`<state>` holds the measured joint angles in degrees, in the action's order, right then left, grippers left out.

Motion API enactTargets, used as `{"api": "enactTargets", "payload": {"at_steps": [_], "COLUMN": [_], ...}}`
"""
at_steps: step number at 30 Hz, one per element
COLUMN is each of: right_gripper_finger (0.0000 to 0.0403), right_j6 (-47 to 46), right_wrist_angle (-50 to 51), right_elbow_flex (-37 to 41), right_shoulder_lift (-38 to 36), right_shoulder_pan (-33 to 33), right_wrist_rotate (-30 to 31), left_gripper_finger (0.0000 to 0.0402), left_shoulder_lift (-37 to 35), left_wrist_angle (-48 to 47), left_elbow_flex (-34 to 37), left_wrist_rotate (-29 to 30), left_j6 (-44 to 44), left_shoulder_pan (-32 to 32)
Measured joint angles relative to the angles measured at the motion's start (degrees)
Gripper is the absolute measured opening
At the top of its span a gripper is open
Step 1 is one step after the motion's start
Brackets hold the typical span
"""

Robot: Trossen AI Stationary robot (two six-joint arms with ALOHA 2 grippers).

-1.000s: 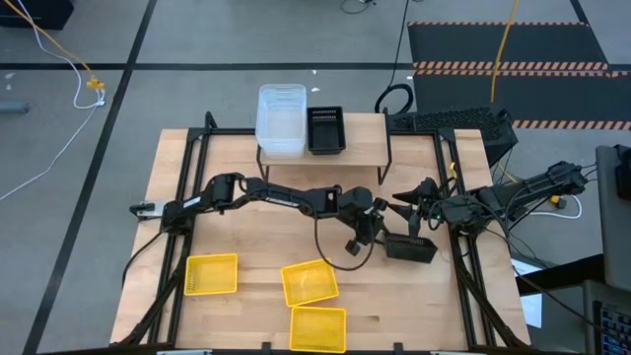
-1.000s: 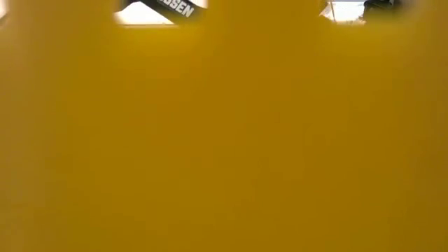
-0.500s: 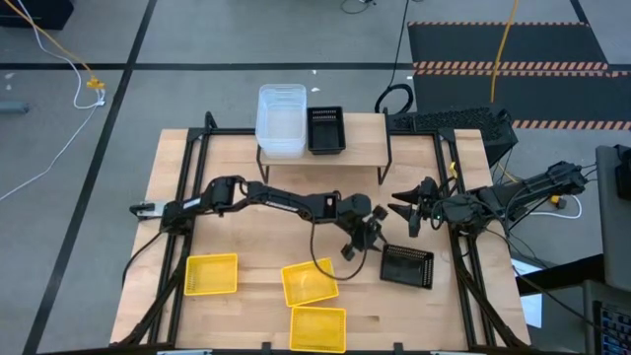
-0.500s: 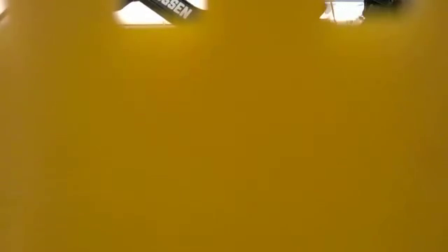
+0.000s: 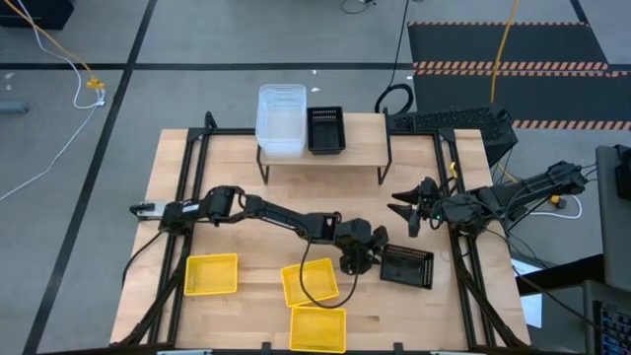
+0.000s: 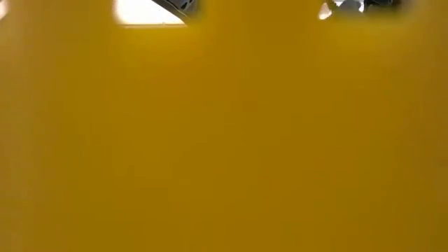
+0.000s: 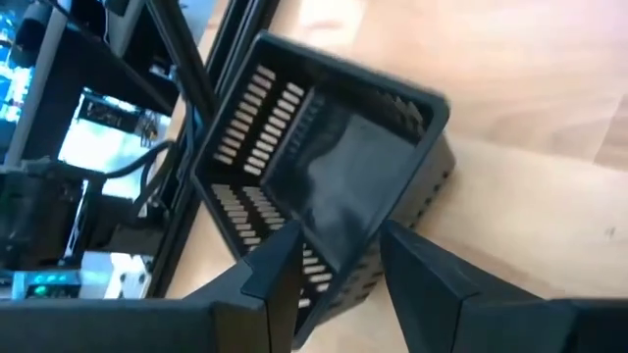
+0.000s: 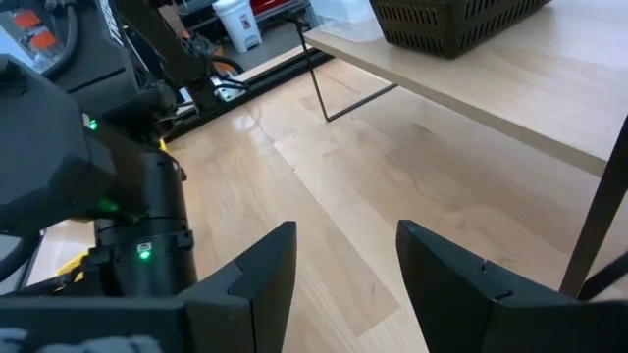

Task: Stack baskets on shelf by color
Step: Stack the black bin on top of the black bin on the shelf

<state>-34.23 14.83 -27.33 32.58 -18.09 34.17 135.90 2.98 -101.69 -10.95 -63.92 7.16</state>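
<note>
One black perforated basket (image 5: 407, 266) sits upright on its base on the table, near the right edge. My left gripper (image 5: 360, 256) is open just to its left; in the left wrist view the left gripper (image 7: 339, 279) stands at the near wall of the black basket (image 7: 324, 181). My right gripper (image 5: 409, 210) waits open above the table's right side. The shelf (image 5: 360, 148) carries stacked clear baskets (image 5: 281, 120) and another black basket (image 5: 326, 130). Three yellow baskets (image 5: 212, 274), (image 5: 310, 283), (image 5: 317, 328) lie near the front edge. My left gripper has its open fingers (image 7: 280, 270) level on either side of the black basket's wall (image 7: 339, 230), coming from the table's left. Whether either finger touches the wall, I cannot tell. The basket rests flat on the table.
A yellow basket wall (image 6: 224, 140) fills the low view and hides almost everything there. Black frame rails (image 5: 463, 266) run along the table's right and left sides. The shelf's right part (image 5: 365, 133) is bare wood, and bare table lies between the shelf and the yellow baskets.
The black basket was tipped on its side below my right gripper; it has dropped flat onto its base, a little nearer the front edge. My left gripper has moved toward the near edge and down, closing in on the basket's left wall.
</note>
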Motion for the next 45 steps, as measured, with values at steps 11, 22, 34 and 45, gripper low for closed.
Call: {"api": "enactTargets", "payload": {"at_steps": [11,22,34,45], "right_gripper_finger": [0.0171,0.0171,0.0171,0.0171], "right_j6": [-0.16,0.63,-0.38,-1.98], "right_wrist_angle": [-0.04,0.01,-0.39,0.25], "right_elbow_flex": [0.00,0.00,0.00,0.00], "right_shoulder_lift": [0.32,0.28,0.61,1.33], "right_shoulder_pan": [-0.01,-0.01,-0.01,0.00], "right_wrist_rotate": [0.02,0.02,0.04,0.00], "left_gripper_finger": [0.0140,0.0140,0.0140,0.0140], "left_shoulder_lift": [2.45,3.54,5.25,10.10], "left_wrist_angle": [3.19,7.80,15.88,19.87], "left_elbow_flex": [-0.11,-0.09,-0.07,-4.22], "left_wrist_rotate": [0.53,0.59,-3.12,-4.01], "left_j6": [-4.36,-4.59,-9.05,-12.03], "left_shoulder_pan": [-0.48,-0.13,1.57,0.78]}}
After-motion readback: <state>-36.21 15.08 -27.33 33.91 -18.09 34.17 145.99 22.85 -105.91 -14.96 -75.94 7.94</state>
